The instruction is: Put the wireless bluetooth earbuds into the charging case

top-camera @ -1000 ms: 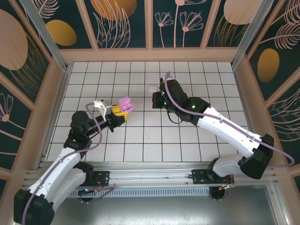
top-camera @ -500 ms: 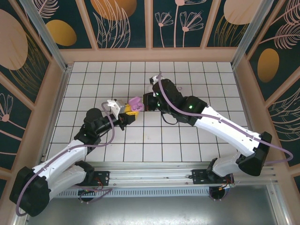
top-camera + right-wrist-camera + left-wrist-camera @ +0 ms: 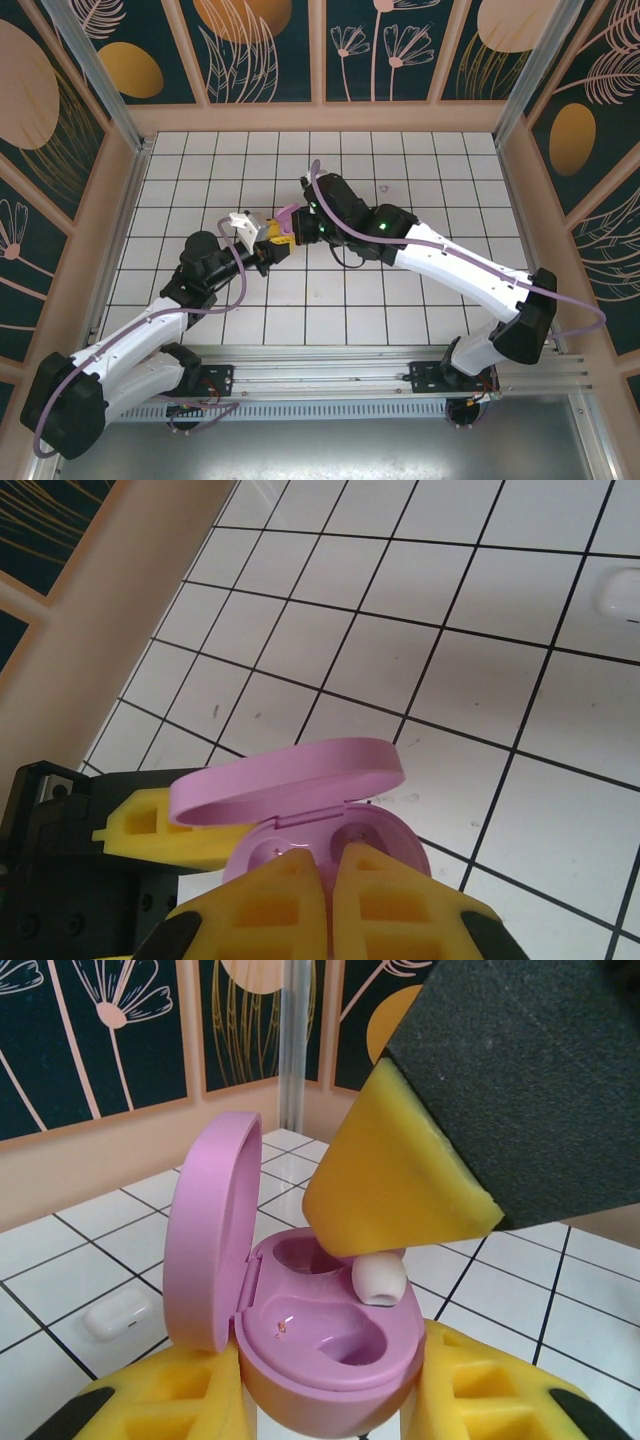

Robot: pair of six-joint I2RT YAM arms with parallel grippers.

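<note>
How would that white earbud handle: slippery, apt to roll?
Probably slippery: the earbud looks glossy and rounded, pinched at the very tip of the right gripper. Dropped beside the pink case, it would likely roll. Seems light, being far smaller than that case.

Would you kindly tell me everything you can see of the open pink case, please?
The pink case is a glossy, plastic-looking oval clamshell, open, its lid hinged up nearly vertical. The base shows two moulded wells. The left pincer clamps the base from both sides, above the tiled surface. The right pincer holds a white earbud at one well's edge.
</note>
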